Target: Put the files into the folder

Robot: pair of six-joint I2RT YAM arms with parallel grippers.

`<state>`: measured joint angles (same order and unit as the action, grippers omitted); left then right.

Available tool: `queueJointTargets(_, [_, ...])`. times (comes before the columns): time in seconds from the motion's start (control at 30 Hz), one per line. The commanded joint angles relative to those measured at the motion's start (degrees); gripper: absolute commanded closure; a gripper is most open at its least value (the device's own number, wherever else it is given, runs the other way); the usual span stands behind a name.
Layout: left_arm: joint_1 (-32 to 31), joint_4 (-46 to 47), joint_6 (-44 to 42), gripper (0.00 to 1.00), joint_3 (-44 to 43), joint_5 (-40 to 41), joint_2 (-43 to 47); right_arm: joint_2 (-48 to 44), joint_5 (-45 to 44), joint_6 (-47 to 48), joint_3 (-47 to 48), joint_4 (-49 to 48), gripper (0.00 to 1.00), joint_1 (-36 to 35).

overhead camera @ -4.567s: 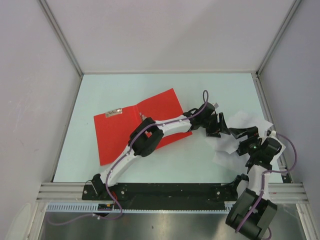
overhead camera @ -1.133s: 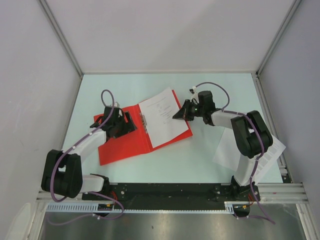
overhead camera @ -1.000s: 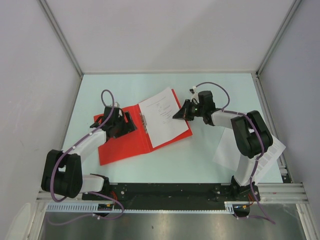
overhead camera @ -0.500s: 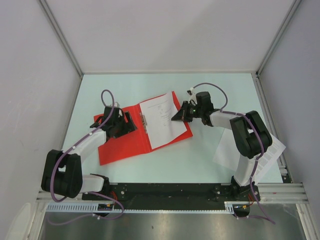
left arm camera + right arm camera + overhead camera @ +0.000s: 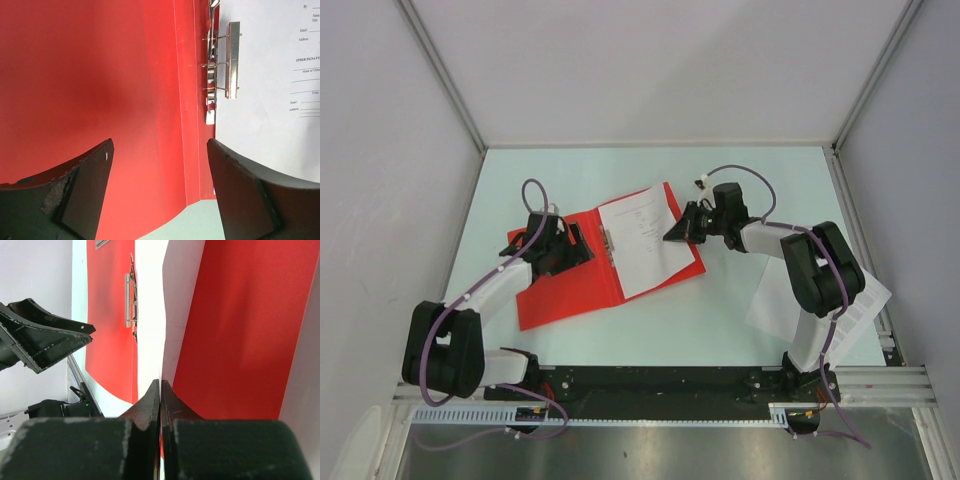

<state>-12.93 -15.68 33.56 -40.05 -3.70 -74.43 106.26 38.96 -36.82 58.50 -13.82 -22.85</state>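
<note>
One white sheet (image 5: 270,125), finely printed "OTHER SIGNATO", "Email:" and "Address:", is lying, its right side raised, on the glossy red folder (image 5: 100,75), right of a shiny metal clip (image 5: 225,60). The right gripper (image 5: 160,385) is pinching the sheet's thin edge. The left gripper (image 5: 159,150) is hanging spread, with the folder's crease lying between its fingers.

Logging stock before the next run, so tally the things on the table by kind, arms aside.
Red folder: 1
White sheet on the folder: 1
Pile of loose white sheets: 1 (the sheets in it cannot be counted)
Total: 3
</note>
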Motion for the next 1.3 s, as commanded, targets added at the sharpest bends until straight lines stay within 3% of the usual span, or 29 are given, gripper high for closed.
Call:
queueJointTargets(0.0, [0.4, 1.1, 0.1, 0.19, -0.5, -1.0, 1.4, -0.9, 1.4, 1.2, 0.0, -2.0, 0.98, 0.0])
queueJointTargets(0.07, [0.4, 1.1, 0.0, 0.19, -0.5, -1.0, 1.4, -1.0, 1.4, 1.3, 0.0, -1.8, 0.93, 0.2])
queueJointTargets(0.2, [0.3, 1.1, 0.1, 0.19, -0.6, -1.6, 1.7, -1.4, 1.1, 1.4, 0.0, -1.6, 0.69, 0.2])
queueJointTargets(0.4, [0.3, 1.2, 0.1, 0.18, -0.4, -3.0, 3.5, -4.2, -1.1, 3.4, 0.7, 3.0, 0.47, -0.1])
queueJointTargets(0.57, [0.4, 0.6, -0.4, 0.18, -0.9, -4.0, 5.0, -6.0, -4.2, 6.9, 3.6, 10.2, 0.38, -0.3])
queueJointTargets(0.7, [0.3, 0.6, -1.8, 0.16, -1.1, -6.4, 6.8, -7.6, -7.6, 11.1, 7.4, 17.1, 0.23, -0.5])
queueJointTargets(0.87, [-2.0, 1.9, -3.2, 0.12, -2.1, -10.5, 10.2, -10.3, -13.1, 11.9, 14.1, 29.6, 0.16, 4.9])
queueJointTargets(1.03, [-16.6, 8.1, -0.5, 0.11, -7.7, -8.7, 8.6, -18.9, -31.5, 9.3, 16.5, 45.4, 0.08, 16.8])
queueJointTargets(1.17, [-29.6, 15.8, 2.0, 0.12, -14.3, -7.5, -0.8, -27.7, -26.8, 6.3, 5.6, 49.1, 0.06, 31.4])
queueJointTargets(1.27, [-37.1, 19.8, 3.3, 0.15, -23.5, -8.2, -13.1, -37.0, -33.0, 7.6, -0.8, 49.3, 0.06, 40.1])
